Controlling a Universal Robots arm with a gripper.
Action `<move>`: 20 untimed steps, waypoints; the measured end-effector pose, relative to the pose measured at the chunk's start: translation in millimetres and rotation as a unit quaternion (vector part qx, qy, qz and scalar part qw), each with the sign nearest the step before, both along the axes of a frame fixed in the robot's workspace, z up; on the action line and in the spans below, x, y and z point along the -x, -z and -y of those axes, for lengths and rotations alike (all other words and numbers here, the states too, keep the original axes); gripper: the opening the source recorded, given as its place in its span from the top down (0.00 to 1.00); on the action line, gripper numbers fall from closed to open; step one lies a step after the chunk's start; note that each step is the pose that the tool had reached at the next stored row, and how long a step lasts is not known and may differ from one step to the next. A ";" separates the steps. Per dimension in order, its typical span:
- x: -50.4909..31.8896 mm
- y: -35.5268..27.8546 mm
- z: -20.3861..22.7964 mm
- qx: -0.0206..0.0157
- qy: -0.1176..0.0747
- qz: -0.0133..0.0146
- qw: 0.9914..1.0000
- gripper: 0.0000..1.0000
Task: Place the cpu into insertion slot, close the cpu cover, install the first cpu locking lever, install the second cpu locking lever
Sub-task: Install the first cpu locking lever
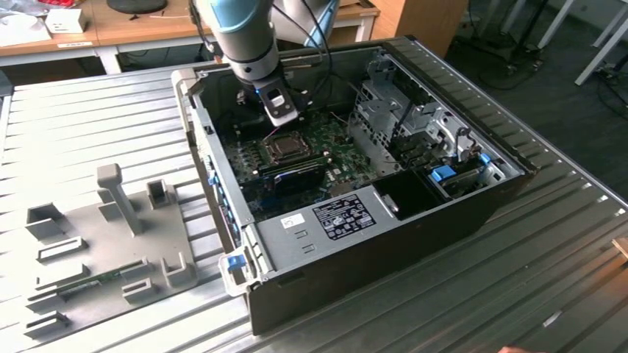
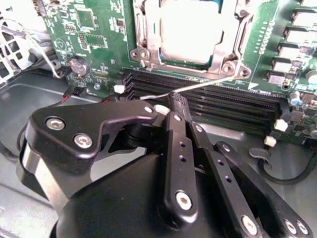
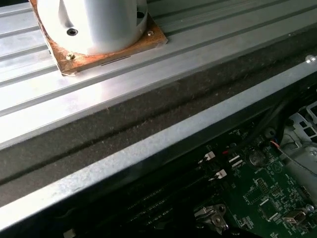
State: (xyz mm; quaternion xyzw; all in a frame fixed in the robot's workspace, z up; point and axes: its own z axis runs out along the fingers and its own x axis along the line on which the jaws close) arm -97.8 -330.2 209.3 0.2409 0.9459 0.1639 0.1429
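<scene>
The arm (image 1: 238, 37) comes down steeply from the far edge of the desk, its blue-grey wrist pointing downward with dark cables trailing beside it. The tool (image 2: 179, 111) hangs at its end, tip down. In the second wrist view its black linkage fingers (image 2: 174, 148) are drawn together, tips meeting on a thin silvery wire lever.

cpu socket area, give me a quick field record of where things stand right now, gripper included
cpu: seated in the insertion slot, pale metallic top showing
cpu cover: lying down around the cpu, framing it
locking lever: thin silvery rod running slantwise from the socket corner over the memory slots to the gripper tip
gripper: fingers closed together, tip at the free end of the lever
arm: reaching down into the open computer case, above the motherboard
</scene>
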 end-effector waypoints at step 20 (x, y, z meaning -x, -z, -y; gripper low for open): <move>-6.1 13.3 0.0 0.000 0.000 0.003 1.000 0.90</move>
